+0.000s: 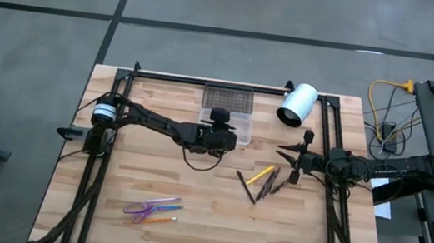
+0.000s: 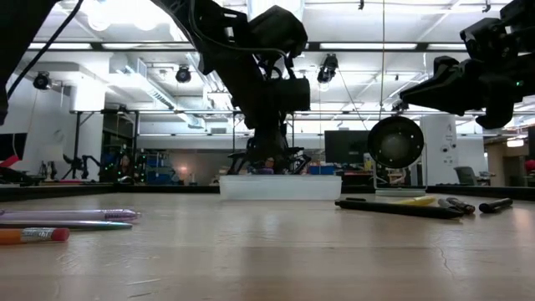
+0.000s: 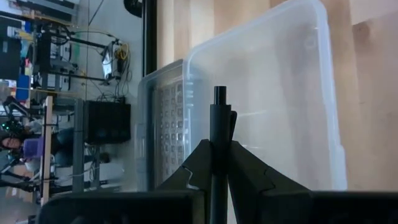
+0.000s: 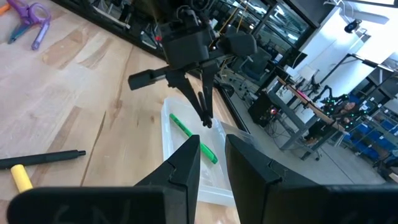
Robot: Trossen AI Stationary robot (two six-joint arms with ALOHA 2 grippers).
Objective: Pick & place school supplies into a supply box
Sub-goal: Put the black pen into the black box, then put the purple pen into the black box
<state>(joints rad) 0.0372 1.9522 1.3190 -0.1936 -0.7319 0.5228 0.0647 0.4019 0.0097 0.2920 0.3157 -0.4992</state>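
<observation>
While the left end effector (image 3: 219, 163) grips a dark pen (image 3: 218, 134) above the clear supply box (image 3: 280, 74), the right end effector (image 4: 211, 158) hovers empty, fingers slightly apart, over the worktop (image 1: 205, 212).

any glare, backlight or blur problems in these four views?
Low view: bright ceiling lights behind leave the left gripper a silhouette above the supply box; near tabletop blurred. Left wrist view: box wall hazy, dark pen sharp. Right wrist view: own fingers soft. High view: even light.
</observation>
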